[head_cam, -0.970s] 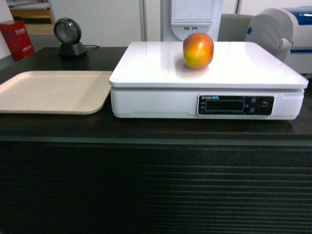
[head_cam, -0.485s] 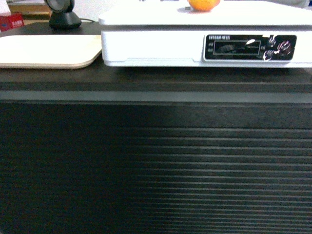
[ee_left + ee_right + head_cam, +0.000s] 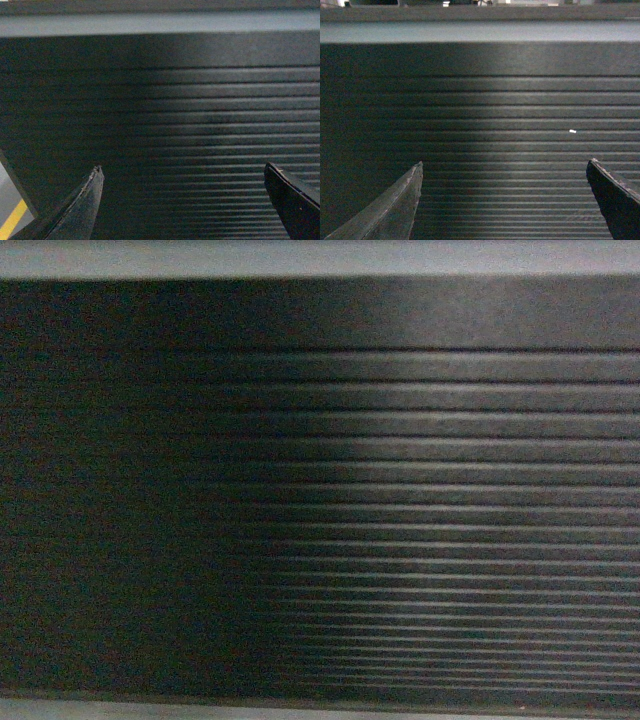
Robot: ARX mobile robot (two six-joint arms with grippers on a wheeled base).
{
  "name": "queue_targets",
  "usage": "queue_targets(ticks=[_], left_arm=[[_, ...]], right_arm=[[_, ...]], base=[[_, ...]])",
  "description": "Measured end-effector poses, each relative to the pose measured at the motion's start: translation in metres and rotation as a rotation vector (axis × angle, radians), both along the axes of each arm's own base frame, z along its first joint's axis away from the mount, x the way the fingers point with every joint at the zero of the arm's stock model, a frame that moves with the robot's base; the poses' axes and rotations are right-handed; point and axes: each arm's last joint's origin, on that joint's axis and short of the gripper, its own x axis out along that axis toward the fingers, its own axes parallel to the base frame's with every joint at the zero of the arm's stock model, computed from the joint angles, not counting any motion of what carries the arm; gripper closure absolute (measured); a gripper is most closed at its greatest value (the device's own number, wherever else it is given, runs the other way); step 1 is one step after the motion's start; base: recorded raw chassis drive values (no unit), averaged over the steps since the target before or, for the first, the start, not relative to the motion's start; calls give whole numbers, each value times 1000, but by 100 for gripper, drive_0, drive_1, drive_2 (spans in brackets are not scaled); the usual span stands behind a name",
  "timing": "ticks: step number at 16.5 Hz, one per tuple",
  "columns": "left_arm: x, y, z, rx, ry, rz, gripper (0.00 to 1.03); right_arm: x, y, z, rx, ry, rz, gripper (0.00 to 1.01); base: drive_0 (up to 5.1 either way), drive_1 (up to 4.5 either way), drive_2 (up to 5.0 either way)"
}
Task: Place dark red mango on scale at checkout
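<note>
Black ribbed checkout (image 3: 320, 490) front before both spread-fingered, empty tools.

Mostly the checkout (image 3: 320, 490) front is in frame.
Black panel, horizontal ribs running full width, lit brighter toward the right and dark on the left. A pale grey band of the counter edge runs along the top in all three views, with a plain smooth strip just under it before the ribs start. Small white speck on the ribs in the right wrist view. Mango and scale out of frame.
</note>
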Motion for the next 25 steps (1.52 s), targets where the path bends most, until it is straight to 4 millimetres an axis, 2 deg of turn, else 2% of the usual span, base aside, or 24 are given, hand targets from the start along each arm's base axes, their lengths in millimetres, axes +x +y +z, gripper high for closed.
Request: queue_targets(ticks=[25], left_arm=[[0,0,0,0,3,0,5]], right_arm=[[0,0,0,0,1,0,3]], base=[[0,0,0]])
